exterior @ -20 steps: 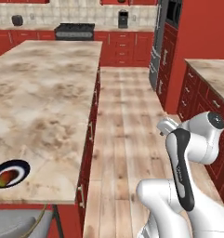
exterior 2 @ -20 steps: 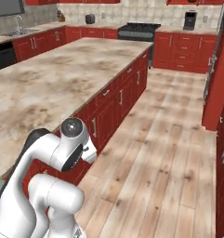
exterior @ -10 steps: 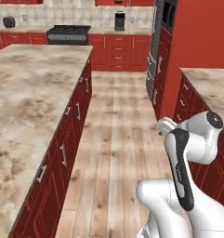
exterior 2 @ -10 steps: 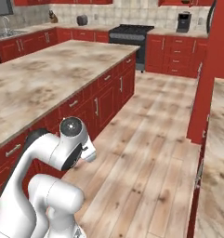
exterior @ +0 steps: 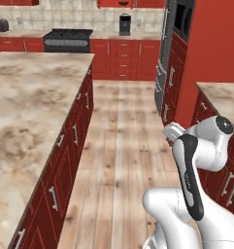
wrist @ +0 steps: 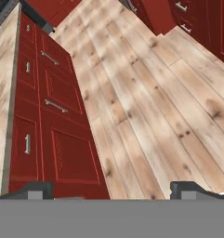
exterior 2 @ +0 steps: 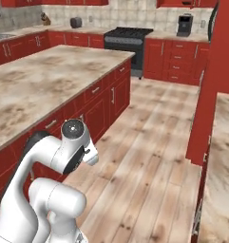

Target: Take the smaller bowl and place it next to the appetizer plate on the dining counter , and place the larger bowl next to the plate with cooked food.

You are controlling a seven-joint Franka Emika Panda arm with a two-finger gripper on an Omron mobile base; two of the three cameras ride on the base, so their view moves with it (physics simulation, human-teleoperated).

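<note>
Across the last second the whole view has swung: the base has turned or driven along the aisle, so the small dark-rimmed plate seen earlier at the near edge of the long island with the beige-brown marbled stone top and red cabinet base (exterior: 26,102) has slid out of frame; that is camera motion, not a move of the plate. Neither bowl nor either plate is visible now, so I cannot say where they stand. Judgement: this is a transit phase, nothing fetched yet. The white arm is folded close to its body, and the two-finger gripper (wrist: 111,189) is spread wide with nothing between its tips, pointing down at the pale wooden plank floor (exterior: 123,146) beside the island's red drawer fronts. Ahead, a black stove (exterior 2: 128,33) sits in the red wall cabinets, with a dark coffee machine (exterior: 125,23) on the counter and a tall red oven column (exterior: 179,53) to the right.
</note>
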